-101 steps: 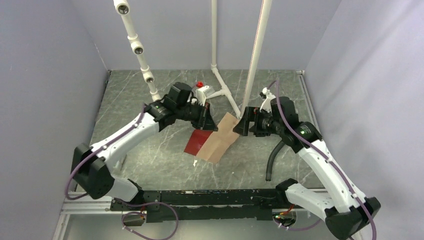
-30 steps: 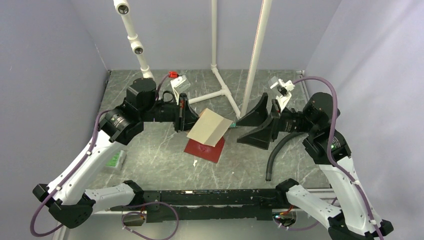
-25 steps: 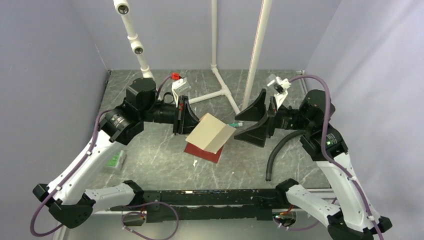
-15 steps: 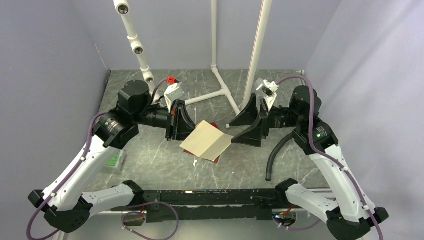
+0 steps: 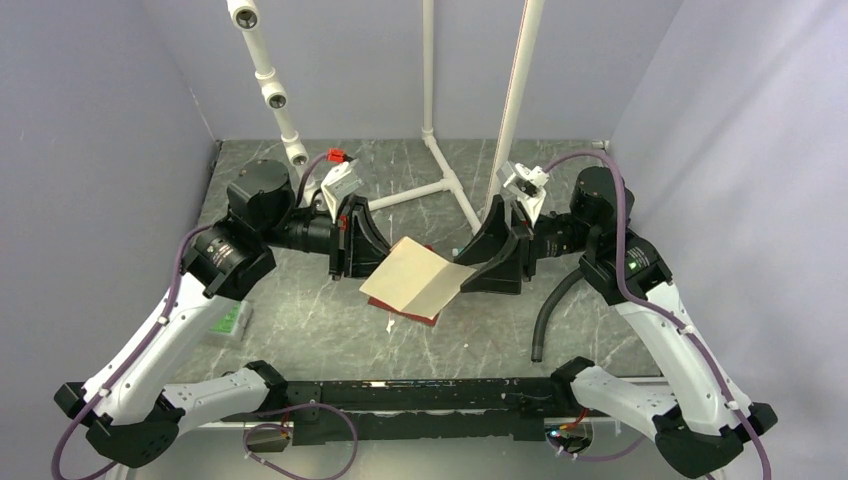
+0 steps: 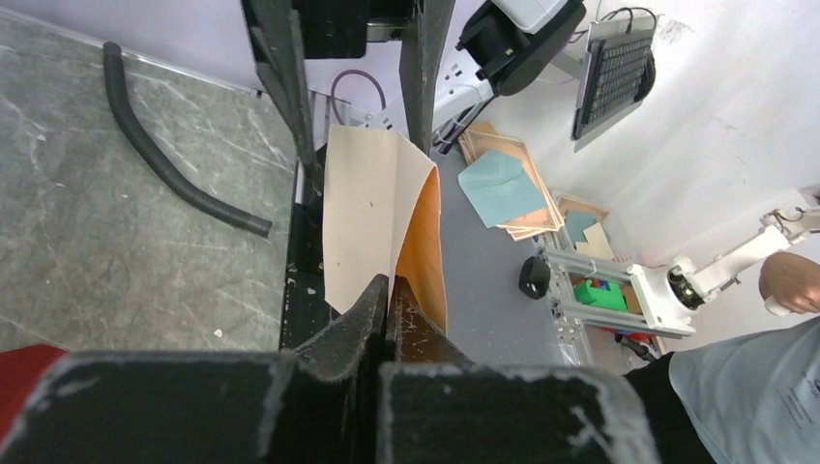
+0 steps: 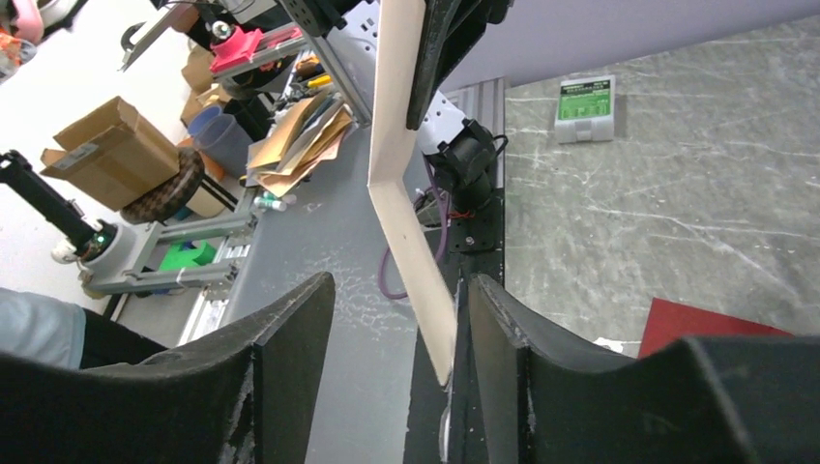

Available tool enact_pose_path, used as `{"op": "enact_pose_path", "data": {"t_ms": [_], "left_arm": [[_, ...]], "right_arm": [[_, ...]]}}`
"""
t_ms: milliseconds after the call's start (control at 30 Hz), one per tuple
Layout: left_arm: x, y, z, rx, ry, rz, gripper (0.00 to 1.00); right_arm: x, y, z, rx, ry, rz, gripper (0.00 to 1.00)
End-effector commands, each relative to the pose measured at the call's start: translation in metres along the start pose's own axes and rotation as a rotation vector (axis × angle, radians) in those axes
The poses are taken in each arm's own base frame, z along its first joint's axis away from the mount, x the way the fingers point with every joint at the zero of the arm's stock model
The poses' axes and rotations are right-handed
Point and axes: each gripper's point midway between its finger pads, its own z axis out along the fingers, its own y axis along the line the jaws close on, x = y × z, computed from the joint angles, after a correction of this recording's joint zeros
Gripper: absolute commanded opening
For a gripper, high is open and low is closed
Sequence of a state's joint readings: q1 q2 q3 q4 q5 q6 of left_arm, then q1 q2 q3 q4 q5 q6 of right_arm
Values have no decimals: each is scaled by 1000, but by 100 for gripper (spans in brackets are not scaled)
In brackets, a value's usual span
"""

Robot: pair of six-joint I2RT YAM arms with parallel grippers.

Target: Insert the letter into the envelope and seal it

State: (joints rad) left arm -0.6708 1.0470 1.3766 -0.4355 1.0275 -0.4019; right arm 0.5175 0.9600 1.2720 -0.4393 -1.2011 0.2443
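The left tool (image 6: 390, 285) is pinched tight on one edge of the letter (image 6: 372, 222), holding it off the worktop (image 5: 300, 320) directly above the envelope (image 5: 418, 316). The sheet is bent into a shallow V. From overhead it hides most of the envelope, and only red slivers show at its edges. The right tool (image 7: 398, 285) is about half open, and the letter's far edge passes between its fingers (image 7: 290, 358); whether it touches them cannot be told. A green-and-white card packet (image 5: 230, 322) lies well left of the envelope, and a black ribbed hose (image 5: 548, 315) lies to its right.
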Motion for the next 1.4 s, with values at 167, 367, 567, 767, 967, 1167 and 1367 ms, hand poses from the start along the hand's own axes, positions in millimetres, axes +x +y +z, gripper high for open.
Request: {"op": "enact_pose_path", "data": {"t_ms": [167, 367, 567, 767, 967, 1167, 1367], "left_arm": [[-21, 11, -3, -117, -56, 21, 18], [12, 124, -111, -1075, -93, -43, 78], [26, 131, -199, -1527, -272, -107, 93], [-2, 91, -100, -906, -248, 1, 93], [9, 67, -22, -442, -93, -63, 83], [11, 71, 1, -309, -98, -69, 90], [9, 61, 13, -182, -81, -43, 85]], "right_arm": [[-22, 21, -3, -17, -29, -84, 0], [-13, -16, -8, 222, 17, 34, 0], [5, -54, -12, 373, 70, 124, 0], [10, -64, 1, 304, 79, 169, 0], [-6, -58, 15, 184, 24, 173, 0], [-14, -44, 22, 81, 9, 159, 0], [-19, -44, 24, 56, 17, 153, 0]]}}
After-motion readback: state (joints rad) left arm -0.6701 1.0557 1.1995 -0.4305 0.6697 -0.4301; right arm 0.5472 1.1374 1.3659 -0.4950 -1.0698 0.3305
